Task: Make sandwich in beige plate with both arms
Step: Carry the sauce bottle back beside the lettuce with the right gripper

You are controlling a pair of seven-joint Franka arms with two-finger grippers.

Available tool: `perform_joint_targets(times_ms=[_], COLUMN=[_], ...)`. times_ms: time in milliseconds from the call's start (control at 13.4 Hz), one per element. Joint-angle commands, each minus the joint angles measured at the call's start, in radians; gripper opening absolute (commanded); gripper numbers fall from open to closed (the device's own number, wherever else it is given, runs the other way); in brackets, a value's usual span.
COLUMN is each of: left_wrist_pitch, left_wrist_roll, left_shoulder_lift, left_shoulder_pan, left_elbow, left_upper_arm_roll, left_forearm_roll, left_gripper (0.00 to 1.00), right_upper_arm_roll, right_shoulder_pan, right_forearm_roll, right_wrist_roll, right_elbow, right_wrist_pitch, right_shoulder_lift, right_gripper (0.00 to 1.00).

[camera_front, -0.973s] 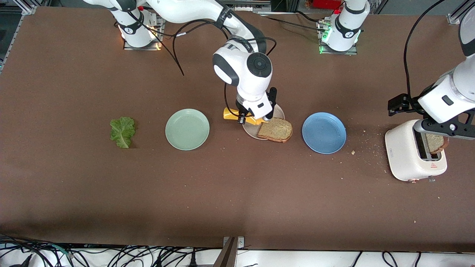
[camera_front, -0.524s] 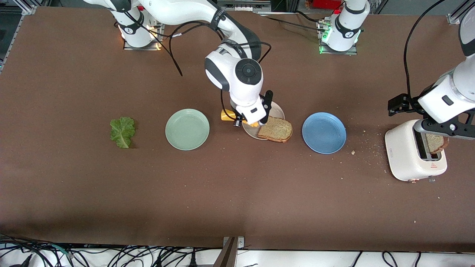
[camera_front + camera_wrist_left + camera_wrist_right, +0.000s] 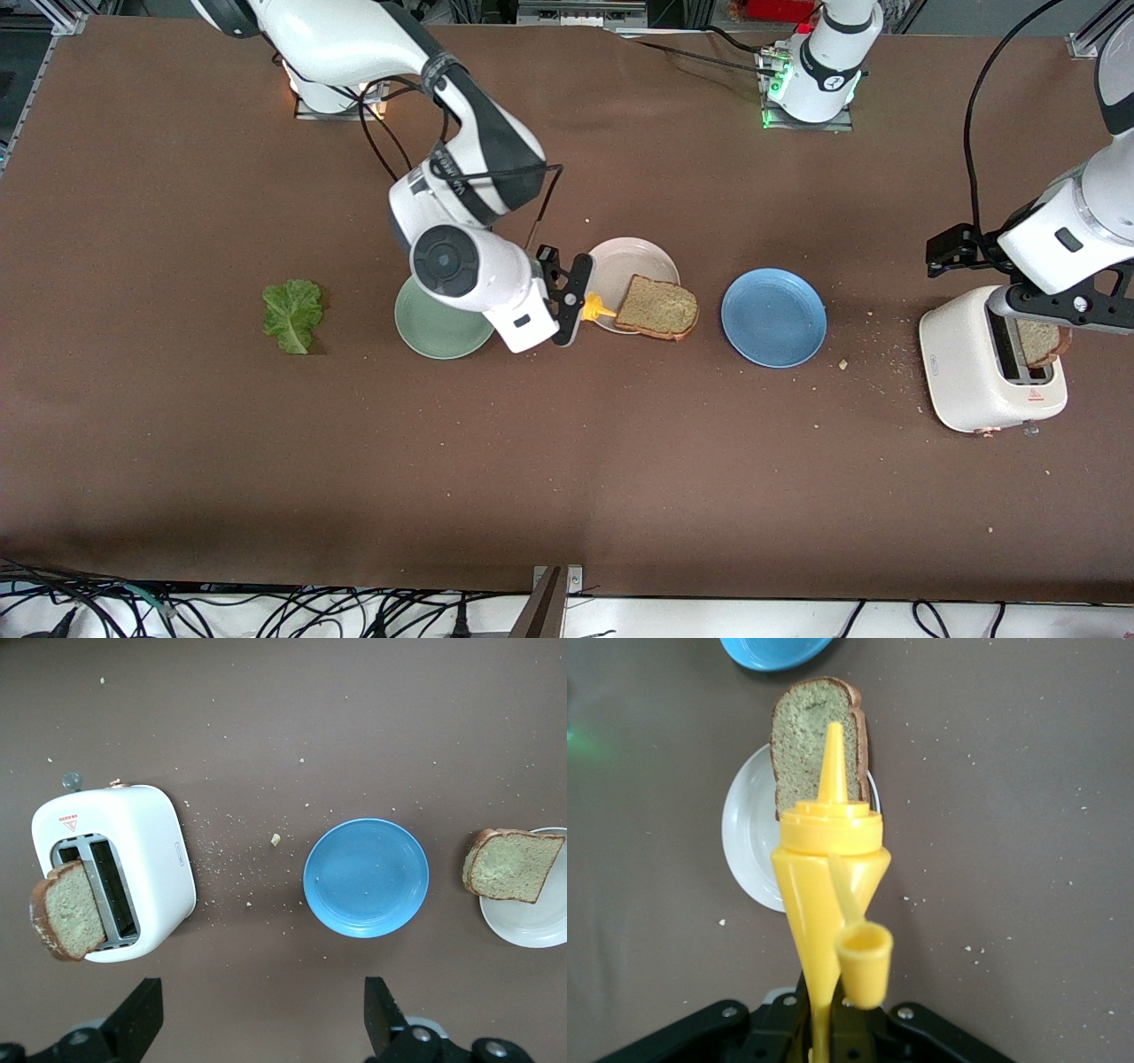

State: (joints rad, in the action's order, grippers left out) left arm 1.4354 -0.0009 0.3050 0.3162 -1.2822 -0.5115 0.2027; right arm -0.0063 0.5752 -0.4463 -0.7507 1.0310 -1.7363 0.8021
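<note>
Yellow sauce bottle [image 3: 829, 904] clamped in right hand [image 3: 567, 301], beside beige plate [image 3: 627, 257] holding bread slice [image 3: 658, 307]. Left hand [image 3: 257, 1019] wide, waiting over toaster [image 3: 979, 372]. Sauce step; next needs bottle set down.

Readable signs: only one warning mark

The white two-slot toaster [image 3: 983, 372] carries a small red triangle warning sign [image 3: 69, 826] on its top, next to the slots; the tiny red print under the triangle cannot be read. There is also a small dark mark on the toaster's side [image 3: 178, 853], too small to read.
</note>
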Motion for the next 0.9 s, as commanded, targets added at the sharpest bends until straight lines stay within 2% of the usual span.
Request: perform_joint_targets(times_ms=[0, 75, 374, 599, 823], left_wrist_pitch=[-0.013, -0.013, -0.013, -0.013, -0.013], left_wrist_roll=[-0.007, -0.007, -0.007, -0.007, -0.007], left_shoulder_lift=[-0.014, -0.014, -0.014, -0.014, -0.014], left_shoulder_pan=[0.004, 0.004, 0.004, 0.006, 0.006], left_elbow=[0.000, 0.000, 0.000, 0.000, 0.000], left_upper_arm_roll=[-0.005, -0.005, -0.005, -0.005, -0.005], left_forearm_roll=[0.018, 0.018, 0.018, 0.018, 0.018], left_gripper=[1.00, 1.00, 1.00, 1.00, 1.00], right_upper_arm_roll=[0.012, 0.012, 0.012, 0.006, 0.006], right_shoulder_pan=[-0.099, -0.130, -0.223, -0.282, -0.354], right_forearm_roll=[-0.208, -0.271, -0.405, -0.543, -0.577], right_wrist_roll=[-0.109, -0.142, -0.237, -0.369, -0.528], right_elbow=[-0.002, -0.002, 0.001, 0.017, 0.140], right_wrist_pitch=[0.091, 0.124, 0.185, 0.251, 0.258], right_shoulder_lift=[-0.012, -0.012, -0.006, 0.008, -0.024], right_gripper=[0.00, 0.00, 0.00, 0.00, 0.00])
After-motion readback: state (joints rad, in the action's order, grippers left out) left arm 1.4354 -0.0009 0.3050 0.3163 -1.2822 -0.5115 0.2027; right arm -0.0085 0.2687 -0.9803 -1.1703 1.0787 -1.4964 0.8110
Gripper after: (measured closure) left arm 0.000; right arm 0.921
